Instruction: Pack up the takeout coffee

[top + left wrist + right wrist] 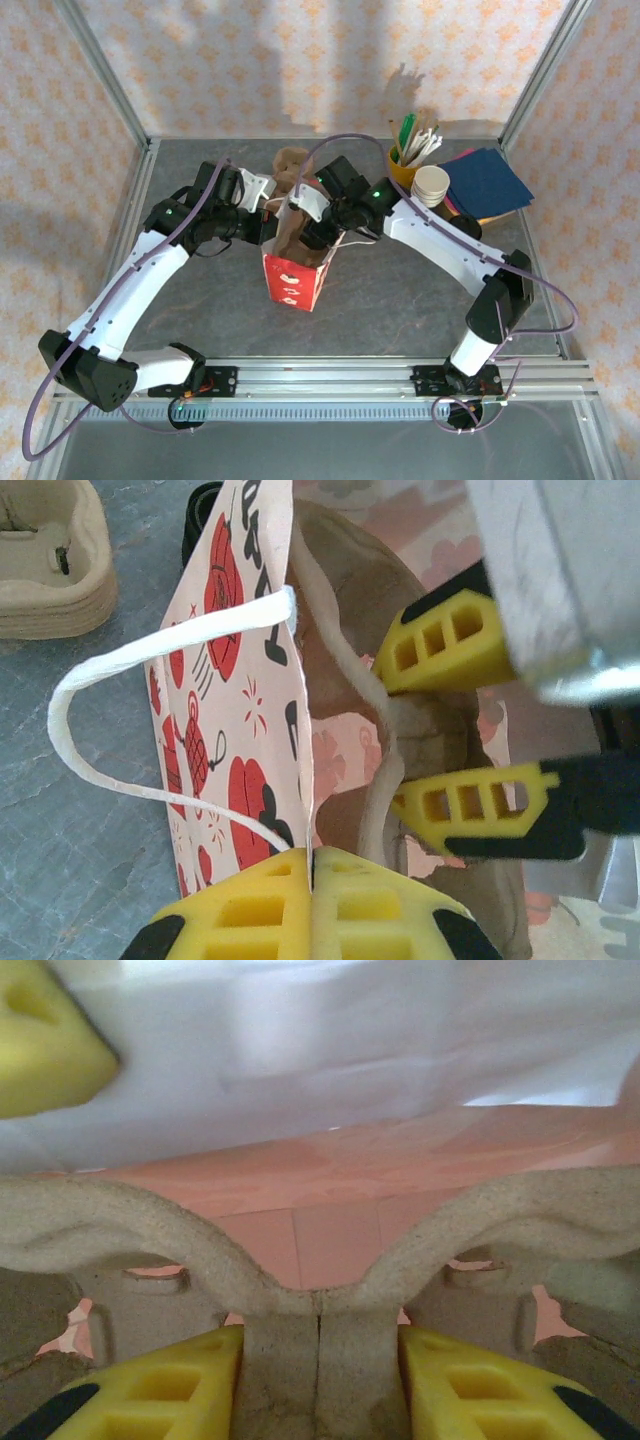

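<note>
The coffee cups are easy to find, at the back right of the table. Close up, the left gripper (pixel 312 895) has its jaws pressed together on the top edge of the bag (pixel 235 710). The bag is white with red and black pictures, and it stands open. Its white handle (pixel 70 695) loops out to the left of these jaws, over the grey table (pixel 60 840). Just past the left jaws, inside the bag, sits a brown tray (pixel 430 735). The right gripper (pixel 320 1380) reaches into the bag. Its jaws are clamped on the middle rib of the tray, one yellow finger on each side. Past the rib is the bag's pink inside. Farther out, beyond the bag, a stack of trays (pixel 50 570) rests on the table. A small black thing (pixel 203 515) peeks out by the bag's far edge, and too little shows to say what it is. Farthest, off to the right of the right jaws, stand a yellow cup (pixel 402 172) of sticks, some white cups (pixel 432 185) and blue napkins (pixel 487 178).
</note>
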Controlling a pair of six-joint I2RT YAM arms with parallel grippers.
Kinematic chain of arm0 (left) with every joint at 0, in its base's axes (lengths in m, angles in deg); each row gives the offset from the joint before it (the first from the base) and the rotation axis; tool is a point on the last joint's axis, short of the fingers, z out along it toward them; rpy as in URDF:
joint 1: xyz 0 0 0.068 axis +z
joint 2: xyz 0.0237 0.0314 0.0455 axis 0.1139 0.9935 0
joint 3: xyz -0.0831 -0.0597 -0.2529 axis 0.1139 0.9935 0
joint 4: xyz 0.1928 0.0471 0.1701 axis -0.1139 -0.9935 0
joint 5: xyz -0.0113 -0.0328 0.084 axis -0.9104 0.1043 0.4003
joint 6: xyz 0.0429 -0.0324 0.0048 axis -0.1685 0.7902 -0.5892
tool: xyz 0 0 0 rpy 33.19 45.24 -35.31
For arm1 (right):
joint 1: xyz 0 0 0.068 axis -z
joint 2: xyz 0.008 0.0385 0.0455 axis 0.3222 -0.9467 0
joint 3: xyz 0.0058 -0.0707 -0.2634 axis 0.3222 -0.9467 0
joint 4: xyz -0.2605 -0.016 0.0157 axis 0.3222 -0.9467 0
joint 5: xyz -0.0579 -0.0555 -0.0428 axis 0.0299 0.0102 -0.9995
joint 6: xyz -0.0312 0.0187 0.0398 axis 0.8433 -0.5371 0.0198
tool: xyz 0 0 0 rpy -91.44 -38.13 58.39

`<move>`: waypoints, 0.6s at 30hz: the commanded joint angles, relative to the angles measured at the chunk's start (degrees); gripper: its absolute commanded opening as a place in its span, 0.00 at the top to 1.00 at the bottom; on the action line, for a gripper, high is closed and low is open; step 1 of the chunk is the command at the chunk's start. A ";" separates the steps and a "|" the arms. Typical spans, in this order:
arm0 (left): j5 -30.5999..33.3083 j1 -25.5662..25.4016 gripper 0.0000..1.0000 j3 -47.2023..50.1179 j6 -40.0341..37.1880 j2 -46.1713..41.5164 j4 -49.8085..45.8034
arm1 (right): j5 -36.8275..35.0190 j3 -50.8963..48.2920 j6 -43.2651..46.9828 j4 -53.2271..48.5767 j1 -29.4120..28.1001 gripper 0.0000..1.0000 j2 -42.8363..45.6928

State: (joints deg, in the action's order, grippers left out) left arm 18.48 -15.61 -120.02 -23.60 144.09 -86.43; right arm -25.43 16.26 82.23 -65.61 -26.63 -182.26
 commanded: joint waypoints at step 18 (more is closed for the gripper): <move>-2.33 -0.52 1.00 3.72 3.39 -2.03 5.44 | -5.86 2.84 1.72 -7.84 -3.18 0.61 -7.23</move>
State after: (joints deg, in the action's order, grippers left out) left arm 17.65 -15.55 -117.24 -20.71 143.06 -82.41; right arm -29.48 17.68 84.00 -71.33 -29.06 -187.59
